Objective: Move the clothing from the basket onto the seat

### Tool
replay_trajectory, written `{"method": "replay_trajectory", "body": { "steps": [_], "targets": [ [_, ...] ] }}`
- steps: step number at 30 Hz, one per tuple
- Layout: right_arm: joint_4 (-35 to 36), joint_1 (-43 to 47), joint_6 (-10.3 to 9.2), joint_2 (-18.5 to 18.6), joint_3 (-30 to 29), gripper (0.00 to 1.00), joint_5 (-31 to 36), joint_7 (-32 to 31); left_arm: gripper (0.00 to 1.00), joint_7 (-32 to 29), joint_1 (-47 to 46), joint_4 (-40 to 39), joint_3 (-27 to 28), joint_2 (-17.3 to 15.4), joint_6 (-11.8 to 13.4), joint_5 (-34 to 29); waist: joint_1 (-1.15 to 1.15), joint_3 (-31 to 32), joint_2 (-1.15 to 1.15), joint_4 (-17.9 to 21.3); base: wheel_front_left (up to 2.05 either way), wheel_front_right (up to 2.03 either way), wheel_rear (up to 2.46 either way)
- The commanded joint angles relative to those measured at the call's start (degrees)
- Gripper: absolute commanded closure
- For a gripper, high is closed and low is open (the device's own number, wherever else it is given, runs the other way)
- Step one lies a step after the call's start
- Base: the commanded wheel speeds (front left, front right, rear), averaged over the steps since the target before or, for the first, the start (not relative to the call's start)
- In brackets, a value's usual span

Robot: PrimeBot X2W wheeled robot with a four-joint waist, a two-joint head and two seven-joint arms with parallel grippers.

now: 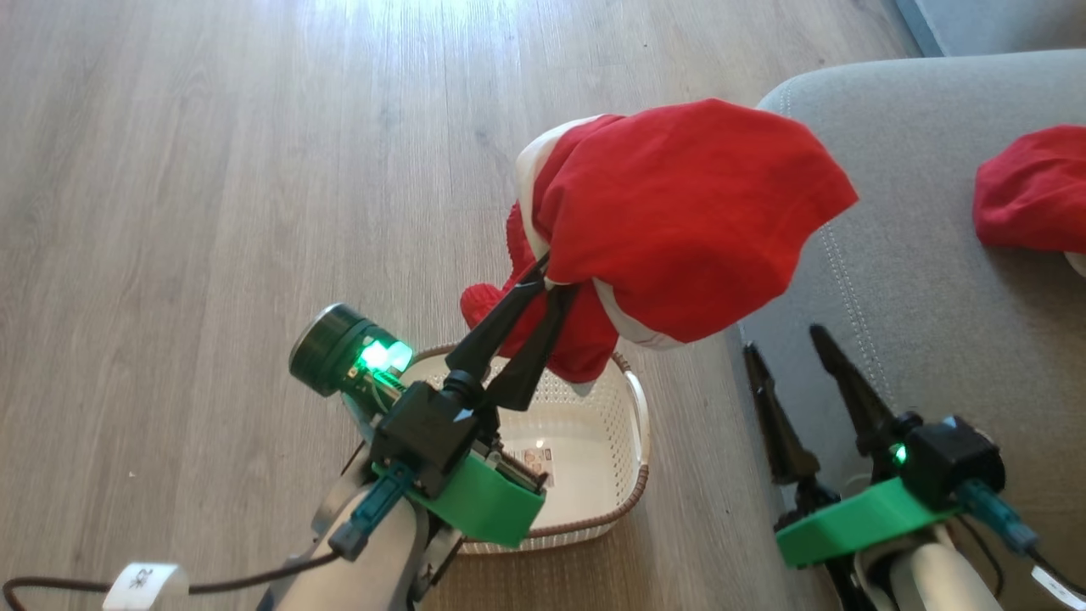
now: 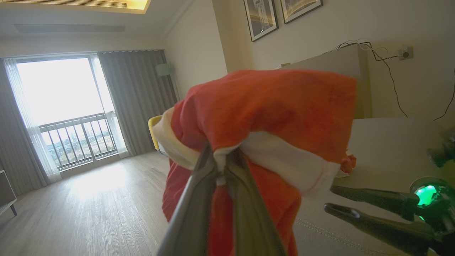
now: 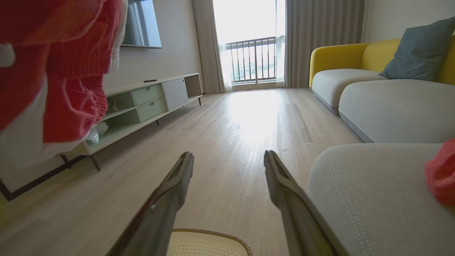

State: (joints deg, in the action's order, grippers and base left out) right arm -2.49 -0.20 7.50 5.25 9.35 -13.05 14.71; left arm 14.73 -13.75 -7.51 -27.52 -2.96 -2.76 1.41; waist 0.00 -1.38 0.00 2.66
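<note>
The head view looks steeply down at the seat (image 1: 925, 280), which the 2 level, room-facing wrist views share.

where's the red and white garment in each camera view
head view: red and white garment centre-right, held by the left gripper.
left wrist view: red and white garment centre.
right wrist view: red and white garment upper left.
shared landmark: grey seat, at the right in all three.

Sunlight from a balcony window (image 3: 252, 35) falls across the pale wood-plank floor (image 3: 249, 117) of a living room, grey curtains (image 3: 320, 39) flanking the glass. A low media cabinet (image 3: 153, 99) stands beneath a wall-mounted television (image 3: 142, 25). Opposite, a blue-grey cushion (image 3: 419, 53) leans on a yellow-backed sofa (image 3: 334, 55). Two framed pictures (image 2: 261, 17) hang on a cream wall.
</note>
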Motion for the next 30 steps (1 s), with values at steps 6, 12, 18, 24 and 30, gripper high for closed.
{"method": "replay_trajectory", "body": {
  "steps": [6, 12, 18, 24, 30],
  "targets": [
    [4.3, 1.5, -0.01, 4.7, 4.5, 0.00, -3.2, 0.3, 1.00, 0.3, -2.5, -0.1, 3.3, -1.2, 0.7, -1.3, 0.00, -0.4, 0.00, 0.6, 0.00, 0.00, 0.00],
    [10.6, 0.9, -0.01, 8.4, 12.5, 0.00, -8.2, 0.3, 1.00, 0.3, -3.0, 1.7, 3.4, -3.0, 0.9, -2.0, 0.00, -0.6, 0.00, 1.4, 0.00, 0.00, 0.00],
    [14.6, -0.9, -0.01, 10.4, 16.6, 0.00, -11.8, 0.3, 1.00, 0.3, -3.3, 2.0, 3.1, -3.8, 1.5, -1.9, 0.00, -0.7, 0.00, 1.7, 0.00, 0.00, 0.00],
    [16.2, -1.9, -0.01, 11.4, 18.7, 0.00, -12.9, 0.3, 1.00, 0.3, -3.5, 2.1, 1.3, -4.4, 1.5, -2.2, 0.00, -0.8, 0.00, 1.6, 0.00, 0.00, 0.00],
    [16.0, -2.8, -0.01, 11.3, 18.7, 0.00, -12.6, 0.3, 1.00, 0.3, -4.0, 1.8, -1.3, -4.8, 1.5, -2.6, 0.00, -1.2, 0.00, 1.0, 0.00, 0.00, 0.00]
  ]
}}
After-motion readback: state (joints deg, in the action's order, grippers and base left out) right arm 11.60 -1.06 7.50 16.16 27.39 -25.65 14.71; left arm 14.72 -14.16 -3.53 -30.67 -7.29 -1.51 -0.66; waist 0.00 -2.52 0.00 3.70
